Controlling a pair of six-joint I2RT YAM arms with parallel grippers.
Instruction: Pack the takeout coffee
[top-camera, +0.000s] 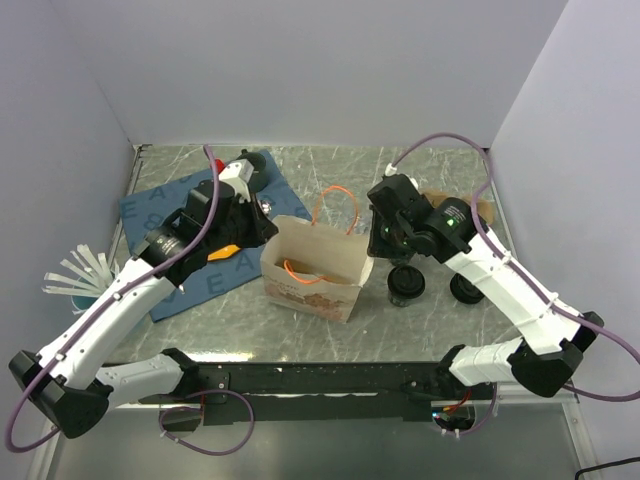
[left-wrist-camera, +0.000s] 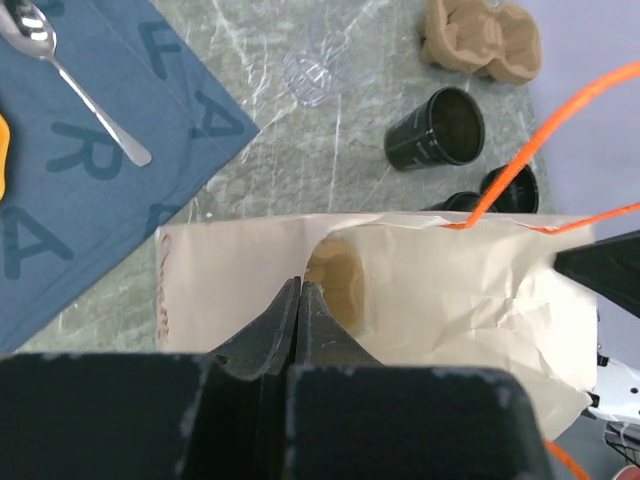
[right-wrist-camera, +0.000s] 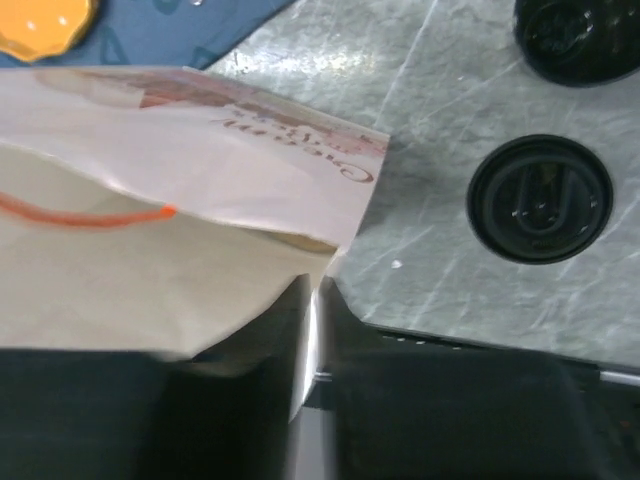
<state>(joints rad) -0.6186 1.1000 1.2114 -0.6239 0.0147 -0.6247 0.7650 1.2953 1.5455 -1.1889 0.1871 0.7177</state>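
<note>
A white paper bag (top-camera: 312, 278) with orange handles stands open mid-table. My left gripper (top-camera: 268, 228) is shut on its left rim, with the fingertips (left-wrist-camera: 300, 288) meeting on the paper (left-wrist-camera: 440, 300). My right gripper (top-camera: 376, 246) is shut on its right rim, and paper (right-wrist-camera: 180, 200) shows between the fingers (right-wrist-camera: 318, 300). A dark lidded cup (top-camera: 406, 283) stands just right of the bag and shows in the right wrist view (right-wrist-camera: 540, 200). A second dark cup (top-camera: 466, 288), with no lid in the left wrist view (left-wrist-camera: 437, 128), stands further back. The brown pulp tray (left-wrist-camera: 482, 40) lies behind them.
A blue cloth (top-camera: 160, 215) lies at the left with a spoon (left-wrist-camera: 70, 75) and an orange item (right-wrist-camera: 40, 20) on it. A clear plastic cup (left-wrist-camera: 325, 62) lies behind the bag. White sticks (top-camera: 75, 275) fan out at the far left.
</note>
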